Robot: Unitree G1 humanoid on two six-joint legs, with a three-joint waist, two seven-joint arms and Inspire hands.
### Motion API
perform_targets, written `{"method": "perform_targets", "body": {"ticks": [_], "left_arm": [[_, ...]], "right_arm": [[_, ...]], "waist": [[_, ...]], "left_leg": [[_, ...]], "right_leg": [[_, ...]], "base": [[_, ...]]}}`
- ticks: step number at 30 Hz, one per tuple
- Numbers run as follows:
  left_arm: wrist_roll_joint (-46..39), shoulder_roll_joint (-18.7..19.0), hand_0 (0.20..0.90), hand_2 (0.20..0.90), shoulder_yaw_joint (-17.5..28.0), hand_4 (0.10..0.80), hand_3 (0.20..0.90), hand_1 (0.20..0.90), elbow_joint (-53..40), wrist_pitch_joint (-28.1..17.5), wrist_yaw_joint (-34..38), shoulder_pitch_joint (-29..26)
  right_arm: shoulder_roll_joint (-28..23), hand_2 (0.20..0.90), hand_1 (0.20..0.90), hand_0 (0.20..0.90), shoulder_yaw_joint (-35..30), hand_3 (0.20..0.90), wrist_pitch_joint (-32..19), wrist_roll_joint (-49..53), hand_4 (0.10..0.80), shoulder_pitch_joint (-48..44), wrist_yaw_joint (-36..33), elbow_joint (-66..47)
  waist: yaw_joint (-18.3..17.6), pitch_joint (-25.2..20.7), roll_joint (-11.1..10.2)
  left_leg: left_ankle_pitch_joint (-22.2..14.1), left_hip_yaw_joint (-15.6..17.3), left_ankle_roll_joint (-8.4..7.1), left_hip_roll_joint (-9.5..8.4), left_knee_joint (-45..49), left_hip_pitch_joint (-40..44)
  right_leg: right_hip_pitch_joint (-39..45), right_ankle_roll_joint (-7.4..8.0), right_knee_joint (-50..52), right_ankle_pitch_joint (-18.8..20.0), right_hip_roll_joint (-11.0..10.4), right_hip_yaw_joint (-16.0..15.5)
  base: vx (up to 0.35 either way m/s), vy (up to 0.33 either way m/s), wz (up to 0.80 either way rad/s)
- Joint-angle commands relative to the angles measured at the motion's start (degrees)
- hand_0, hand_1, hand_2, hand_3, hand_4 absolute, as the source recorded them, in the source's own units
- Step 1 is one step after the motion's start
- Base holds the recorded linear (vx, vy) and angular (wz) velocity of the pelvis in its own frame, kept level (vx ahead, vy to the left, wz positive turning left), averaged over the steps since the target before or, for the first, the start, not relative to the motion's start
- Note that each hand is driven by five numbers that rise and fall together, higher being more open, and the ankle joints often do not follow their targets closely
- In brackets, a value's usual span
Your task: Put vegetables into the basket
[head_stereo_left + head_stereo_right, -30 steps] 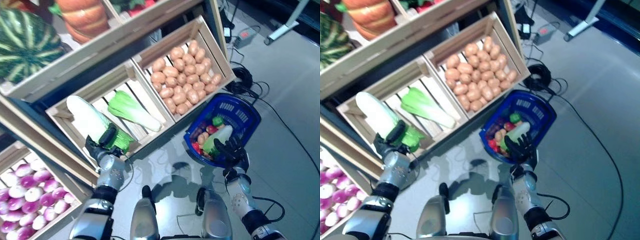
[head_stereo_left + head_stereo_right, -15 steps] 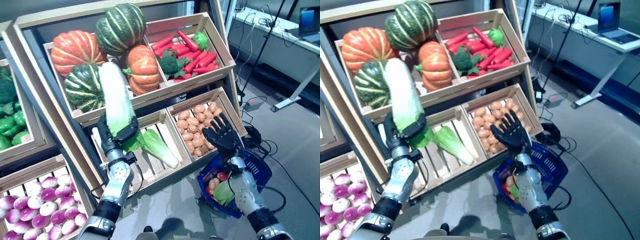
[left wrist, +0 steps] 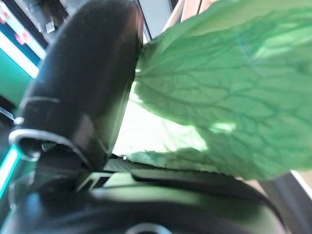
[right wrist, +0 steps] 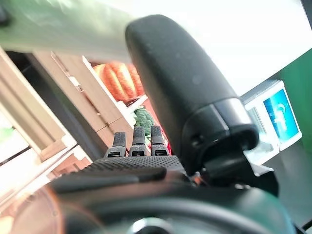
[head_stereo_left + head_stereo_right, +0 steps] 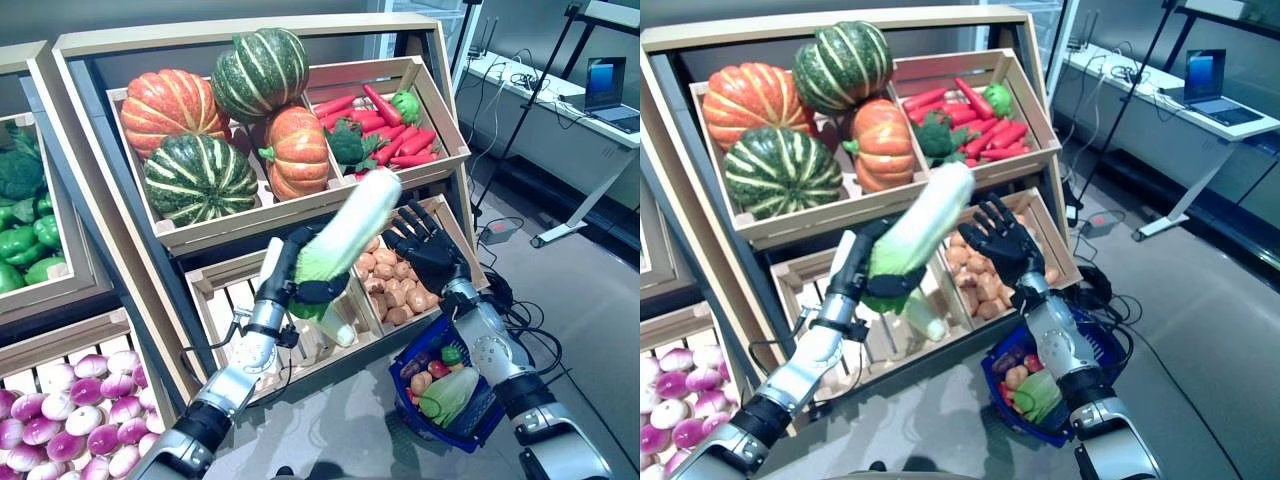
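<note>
My left hand (image 5: 292,281) is shut on the leafy green end of a long napa cabbage (image 5: 352,224), held up in front of the lower crates and tilted so its white end points up and to the right. In the left wrist view the green leaf (image 3: 222,92) lies against the thumb (image 3: 83,87). My right hand (image 5: 427,252) is open with its fingers spread, just right of the cabbage's white end and in front of the potato crate (image 5: 400,285). The blue basket (image 5: 480,432) stands on the floor at the lower right and holds another cabbage (image 5: 450,395), potatoes and small vegetables.
The wooden stand holds pumpkins (image 5: 215,125), a crate of carrots and broccoli (image 5: 385,115), purple onions (image 5: 70,425) and green peppers (image 5: 25,245). More cabbage (image 5: 335,328) lies in the lower middle crate. A desk with a laptop (image 5: 608,95) stands at the right.
The camera has tilted up. My left hand swung the cabbage from upright to leaning right, toward my right hand, which stays open and has risen from over the basket to the potato crate.
</note>
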Motion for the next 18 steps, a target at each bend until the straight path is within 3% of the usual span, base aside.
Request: {"method": "perform_targets", "body": {"ticks": [1, 14, 18], "left_arm": [[5.4, 2.05, 0.3, 0.3, -2.99, 0.4, 0.3, 0.3, -3.5, -11.48, -0.27, -13.12], [14.52, 4.18, 0.3, 0.3, -10.56, 0.4, 0.3, 0.3, -6.79, -16.21, 0.79, -14.94], [11.83, 4.42, 0.3, 0.3, -12.29, 0.4, 0.3, 0.3, -6.55, -16.47, -1.55, -15.12]], "right_arm": [[-0.63, 0.9, 0.9, 0.9, -1.28, 0.9, -2.2, 5.91, 0.8, -10.11, 4.81, -0.32], [2.29, 0.9, 0.9, 0.9, -1.35, 0.9, -2.41, 15.2, 0.8, -11.31, 8.0, 0.31], [2.43, 0.9, 0.9, 0.9, -1.43, 0.9, -2.52, 18.03, 0.8, -11.69, 11.11, 0.1]], "waist": [[1.3, -3.85, -0.13], [0.93, -4.44, 0.38], [0.83, -4.53, 0.45]], "left_leg": [[-4.43, 1.28, 0.78, -0.67, 0.04, 1.38], [-5.34, 1.03, 0.87, -0.75, 0.04, 2.96], [-5.5, 0.96, 0.87, -0.77, 0.04, 3.06]], "right_leg": [[-1.66, -3.59, 2.82, 1.1, -0.87, -0.5], [-0.67, -3.22, 2.77, 0.49, -1.1, 0.51], [-0.64, -3.05, 2.74, 0.47, -1.19, 0.69]], "base": [[0.0, 0.0, 0.0], [0.018, 0.003, 0.0], [0.0, 0.0, 0.0]]}}
